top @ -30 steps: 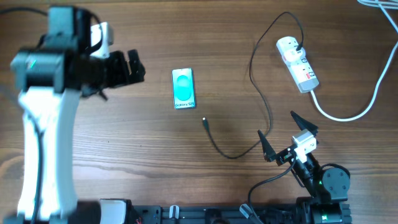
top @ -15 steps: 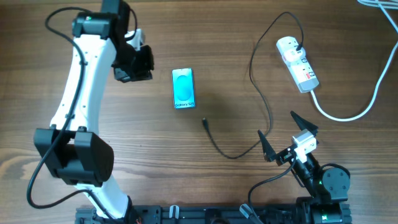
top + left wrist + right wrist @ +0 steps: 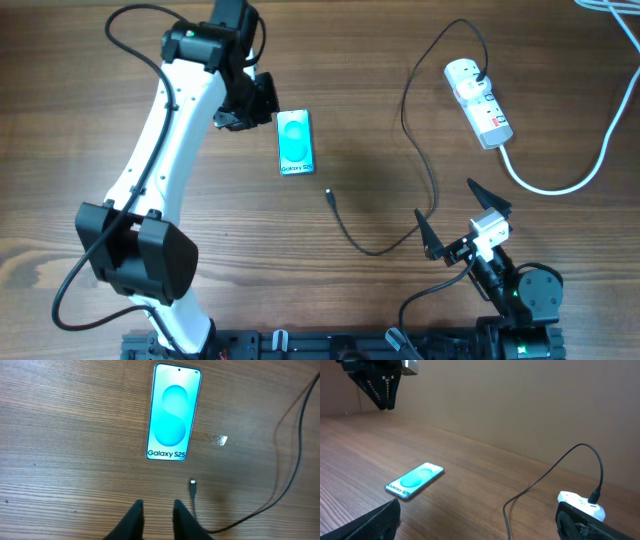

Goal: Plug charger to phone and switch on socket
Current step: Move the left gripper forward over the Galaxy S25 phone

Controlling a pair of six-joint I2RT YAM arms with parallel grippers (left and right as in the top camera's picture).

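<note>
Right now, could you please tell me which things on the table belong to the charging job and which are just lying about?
For the job: phone, charger plug on its thin black cable, socket.
Lying about: small shiny speck beside the phone; white cable in the overhead view's top right corner, possibly the socket's own cord.

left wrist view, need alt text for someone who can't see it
A phone with a cyan screen reading Galaxy S25 lies flat on a wooden table. Just below it lies the charger, its small plug unconnected and its black cable curving off right. The left gripper shows at the bottom edge, jaws slightly apart and empty.
</note>
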